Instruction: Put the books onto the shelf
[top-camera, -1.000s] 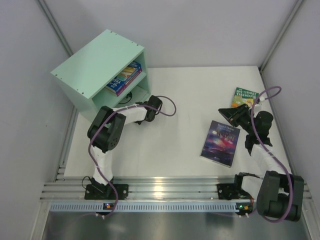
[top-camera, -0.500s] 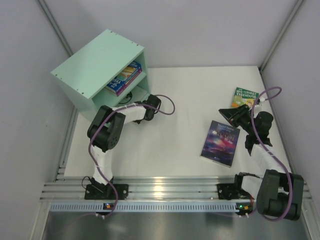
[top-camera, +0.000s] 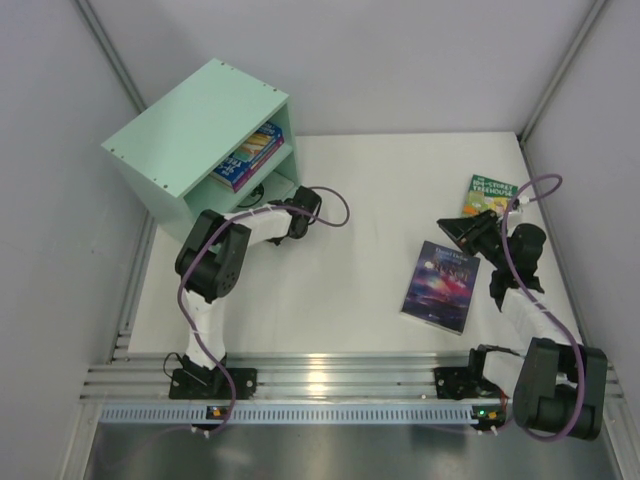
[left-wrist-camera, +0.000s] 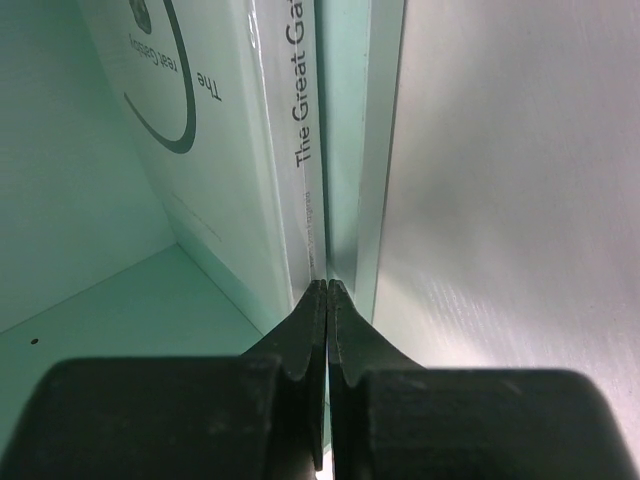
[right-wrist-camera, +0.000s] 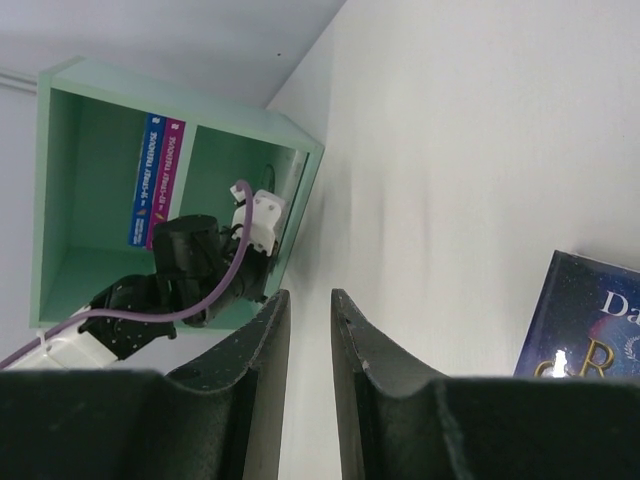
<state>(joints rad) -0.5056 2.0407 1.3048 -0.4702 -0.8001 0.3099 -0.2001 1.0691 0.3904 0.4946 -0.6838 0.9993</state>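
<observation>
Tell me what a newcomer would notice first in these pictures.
First, the mint-green shelf at far left, with two books in its upper compartment and the left gripper, shut, at the lower one. Next, the dark galaxy-covered book lying flat right of centre, beside the nearly shut, empty right gripper. A green book lies behind it.

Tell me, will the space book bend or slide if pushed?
The space book looks fairly thick, so it probably keeps its shape if lifted by one edge. It lies flat on the smooth table, so a push likely slides it.
</observation>
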